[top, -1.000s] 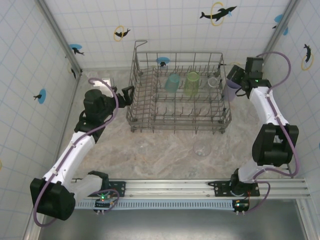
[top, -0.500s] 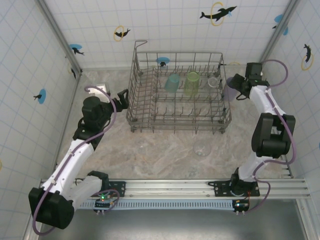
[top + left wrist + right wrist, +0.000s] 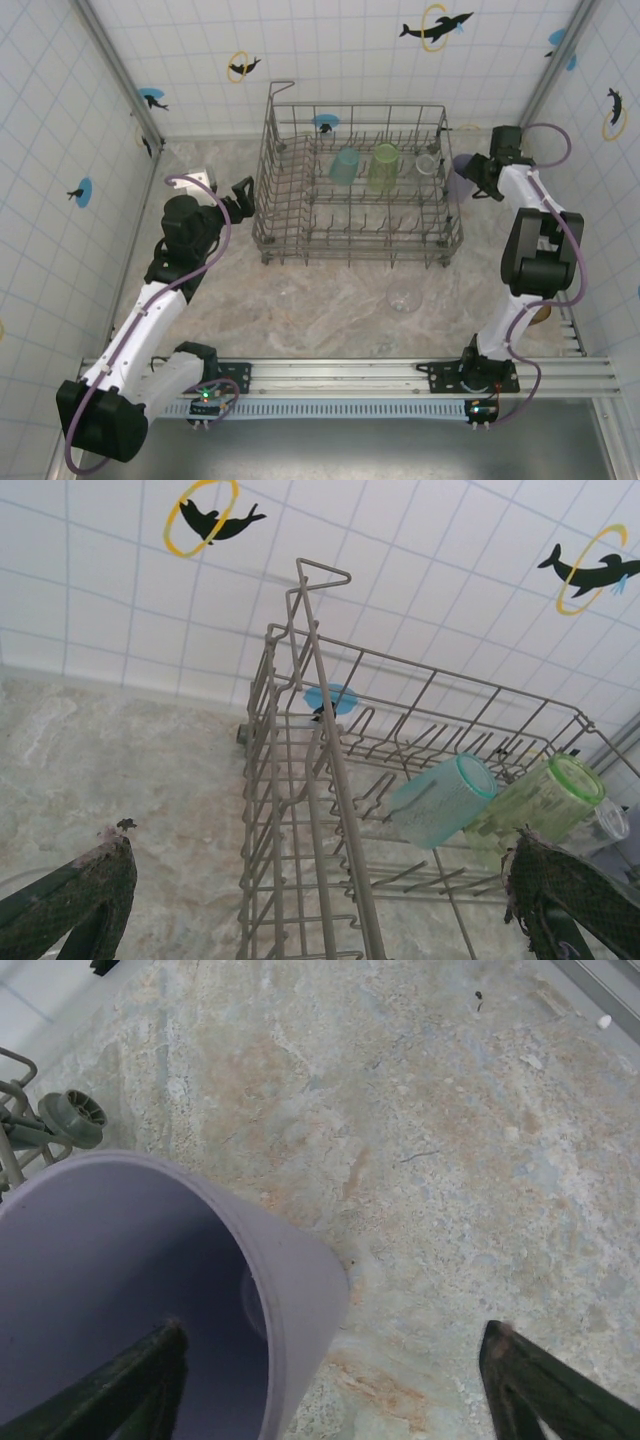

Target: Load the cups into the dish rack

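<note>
lavender cup [image 3: 290, 1300] beside dish rack [image 3: 262, 200] (wheel [image 3: 82, 1115] close)

Dish rack [image 3: 355, 238] at the far middle of the table [image 3: 320, 300], with a gripper at either side.
Three cups lie in its far row: the left cup [image 3: 344, 166], the middle cup [image 3: 384, 167] just beside it, and the right cup [image 3: 427, 164] near the rack's right wall. A loose cup [image 3: 404, 297] rests on the table before the rack's right end. The left gripper [image 3: 250, 197] is just left of the rack. The right gripper [image 3: 470, 178] is just right of it, with one finger inside the outer cup [image 3: 460, 163].
</note>
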Motion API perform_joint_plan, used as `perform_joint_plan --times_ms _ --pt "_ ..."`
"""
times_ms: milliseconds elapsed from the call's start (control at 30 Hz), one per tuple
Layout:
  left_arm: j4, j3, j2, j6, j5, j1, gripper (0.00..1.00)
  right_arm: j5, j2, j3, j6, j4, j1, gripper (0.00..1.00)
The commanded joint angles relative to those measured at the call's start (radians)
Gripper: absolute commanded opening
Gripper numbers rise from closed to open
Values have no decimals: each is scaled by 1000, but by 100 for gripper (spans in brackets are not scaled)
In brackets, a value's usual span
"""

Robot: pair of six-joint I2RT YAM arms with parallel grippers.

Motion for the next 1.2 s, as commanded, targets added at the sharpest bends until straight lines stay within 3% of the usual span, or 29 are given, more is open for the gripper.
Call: perform_joint_plan --times_ms 0,333,467,900,1167 --pt "12 13 1 -8 12 6 98 -13 24 38 19 -24 -9 69" --pt "8 15 2 -8 12 5 97 -47 19 38 61 -8 -15 24" --pt "-1 22 7 -9 11 6 98 -45 -10 35 71 4 -14 0" --pt "-4 21 12 -8 9 6 98 24 -158 -13 84 54 -21 0" --pt "-6 21 14 -6 -1 8 98 -13 -279 -79 113 138 -27 0"
